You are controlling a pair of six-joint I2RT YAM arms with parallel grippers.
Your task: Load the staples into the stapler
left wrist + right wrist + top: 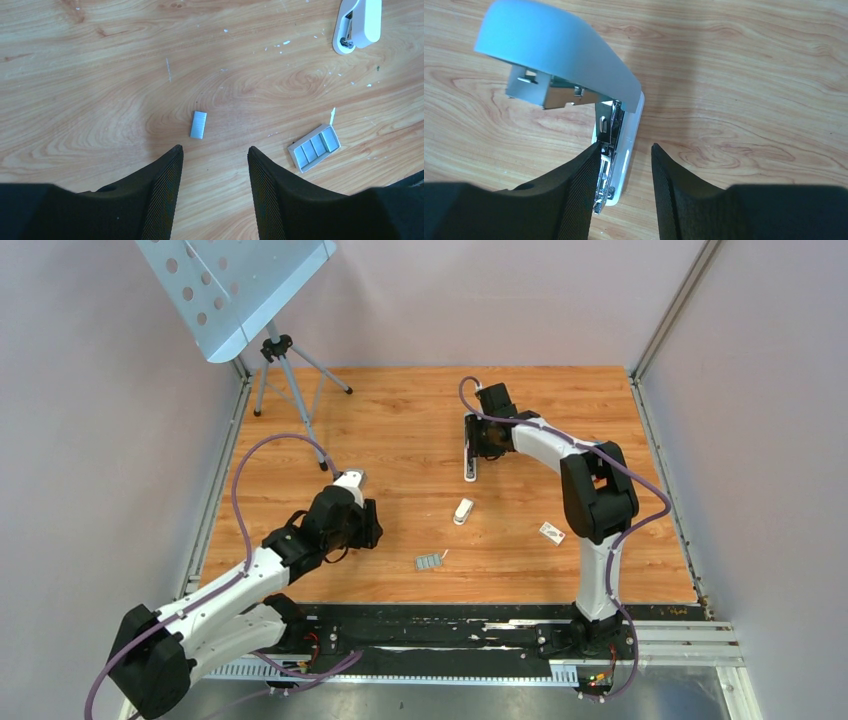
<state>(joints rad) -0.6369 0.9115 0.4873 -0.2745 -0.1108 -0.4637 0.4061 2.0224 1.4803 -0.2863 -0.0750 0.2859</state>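
Bright even light, soft faint shadows, sharp focus

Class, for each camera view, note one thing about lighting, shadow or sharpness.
Top view: even, soft light on the table, no glare. Left wrist view: staples crisp; faint shadow beside the left hand. Right wrist view: stapler throws a soft shadow rightwards, its metal glinting.

A light wooden tabletop [420,430] is enclosed by plain pale walls [110,390], with aluminium rails [668,315] set along its side edges. At the far left corner a perforated metal panel [235,285] is carried on a tripod [285,365].
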